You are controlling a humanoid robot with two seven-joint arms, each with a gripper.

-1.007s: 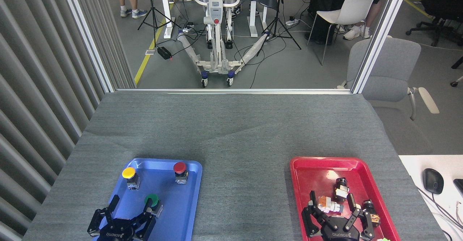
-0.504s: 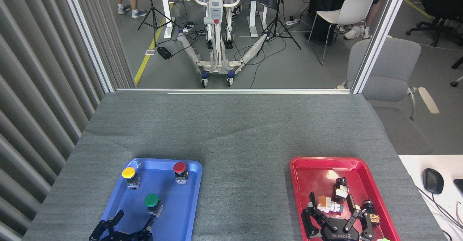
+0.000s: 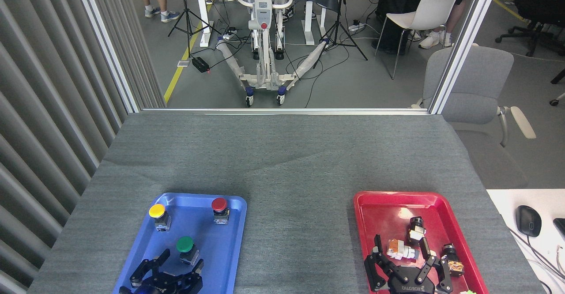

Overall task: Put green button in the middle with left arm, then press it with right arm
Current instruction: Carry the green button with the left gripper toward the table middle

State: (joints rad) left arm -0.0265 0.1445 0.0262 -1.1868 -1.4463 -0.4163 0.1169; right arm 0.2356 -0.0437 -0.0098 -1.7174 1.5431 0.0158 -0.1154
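on the left, the blue tray (image 3: 229, 250) lay on the dark-grey cloth and carried three buttons: a yellow button (image 3: 158, 215) at its far left, a red button (image 3: 220, 209) at its far right, and the green button (image 3: 186, 249) nearer the robot, roughly midway across the tray. the green button stood upright on the tray floor. the left gripper (image 3: 178, 267) sat at the tray's near end just below that button, its fingers spread apart and released, one finger on each side of the button's near edge but not clamped on it. the middle (image 3: 298, 223) of the cloth, between the two trays, lay flat. on the right, the red tray (image 3: 379, 205) held several small loose parts (image 3: 402, 250). the right gripper (image 3: 404, 263) hovered over the tray's near end with its fingers splayed open around those parts, gripping nothing.
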